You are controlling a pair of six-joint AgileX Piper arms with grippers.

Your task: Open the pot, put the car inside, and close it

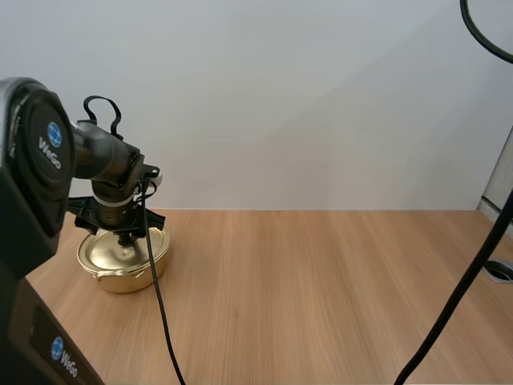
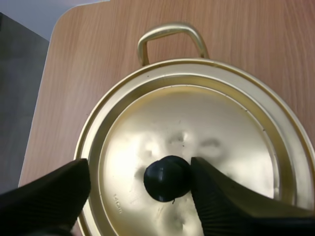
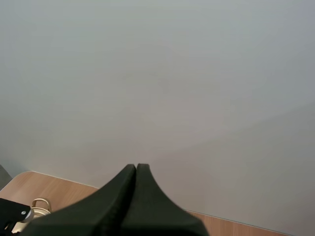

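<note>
A gold pot [image 1: 124, 261] with its lid [image 2: 197, 113] on stands at the far left of the wooden table. My left gripper [image 1: 126, 238] slants down over it. In the left wrist view the left gripper [image 2: 140, 167] is open around the lid's black knob [image 2: 167, 178]: one finger rests against the knob, the other stands well apart from it. A gold side handle [image 2: 170, 34] sticks out from the pot's rim. My right gripper [image 3: 136, 168] is shut on nothing, its fingers one dark wedge, raised high and pointing at the wall, with the pot's handle [image 3: 41, 204] far below it.
The pot sits close to the table's rounded far left corner [image 2: 64, 19]. Bare wood [image 1: 321, 289] stretches to the right of it. A grey round fitting [image 1: 501, 270] shows at the table's right edge.
</note>
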